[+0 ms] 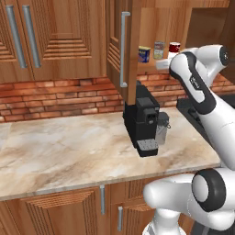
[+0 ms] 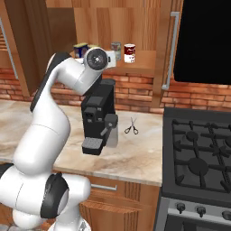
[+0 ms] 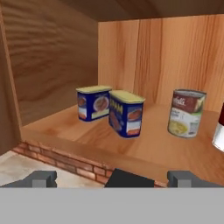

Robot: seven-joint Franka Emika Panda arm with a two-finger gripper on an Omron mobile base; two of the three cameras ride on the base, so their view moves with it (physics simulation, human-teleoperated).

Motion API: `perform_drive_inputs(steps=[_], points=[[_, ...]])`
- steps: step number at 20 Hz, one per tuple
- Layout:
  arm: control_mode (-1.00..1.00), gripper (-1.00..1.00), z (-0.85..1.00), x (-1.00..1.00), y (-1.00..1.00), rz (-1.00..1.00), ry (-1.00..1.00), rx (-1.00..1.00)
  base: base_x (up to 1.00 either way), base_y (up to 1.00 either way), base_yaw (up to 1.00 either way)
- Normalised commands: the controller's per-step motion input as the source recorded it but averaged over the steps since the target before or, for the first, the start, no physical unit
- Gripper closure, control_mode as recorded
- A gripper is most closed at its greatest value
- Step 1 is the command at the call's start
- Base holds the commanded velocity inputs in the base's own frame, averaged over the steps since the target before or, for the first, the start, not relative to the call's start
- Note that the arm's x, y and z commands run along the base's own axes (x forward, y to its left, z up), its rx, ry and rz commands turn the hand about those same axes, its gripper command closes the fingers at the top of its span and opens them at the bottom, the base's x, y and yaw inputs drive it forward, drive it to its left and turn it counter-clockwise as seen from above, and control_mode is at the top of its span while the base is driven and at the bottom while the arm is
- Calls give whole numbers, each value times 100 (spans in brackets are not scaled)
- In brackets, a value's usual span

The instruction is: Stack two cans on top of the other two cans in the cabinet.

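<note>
A: Where are the tins?
B: All upright on the cabinet (image 3: 52, 65) shelf beyond the fingertips (image 3: 41, 178): two blue tins (image 3: 127, 113) ahead, pale green tin (image 3: 186, 113) right.
A: Gripper (image 3: 113, 179)?
B: Spread wide, holding nothing.

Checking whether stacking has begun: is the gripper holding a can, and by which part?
Nothing is held: the gripper is open, short of the cans on the cabinet shelf.

A black coffee machine (image 1: 141, 120) and scissors (image 2: 131, 127) rest on the marble counter (image 1: 55, 151).
</note>
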Motion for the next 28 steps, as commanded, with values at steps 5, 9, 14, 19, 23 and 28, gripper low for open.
perform_drive_inputs(steps=[5,9,14,19,23,28], points=[[-100,-100,1,39,0,3,0,3,0,0,0],[-100,-100,2,37,0,3,0,2,0,0,0],[-100,-100,0,33,0,3,0,0,0,0,0],[-100,-100,0,32,0,4,0,0,0,0,0],[-100,-100,0,26,0,3,3,0,0,0,0],[-100,-100,0,31,0,5,1,0,0,0,0]])
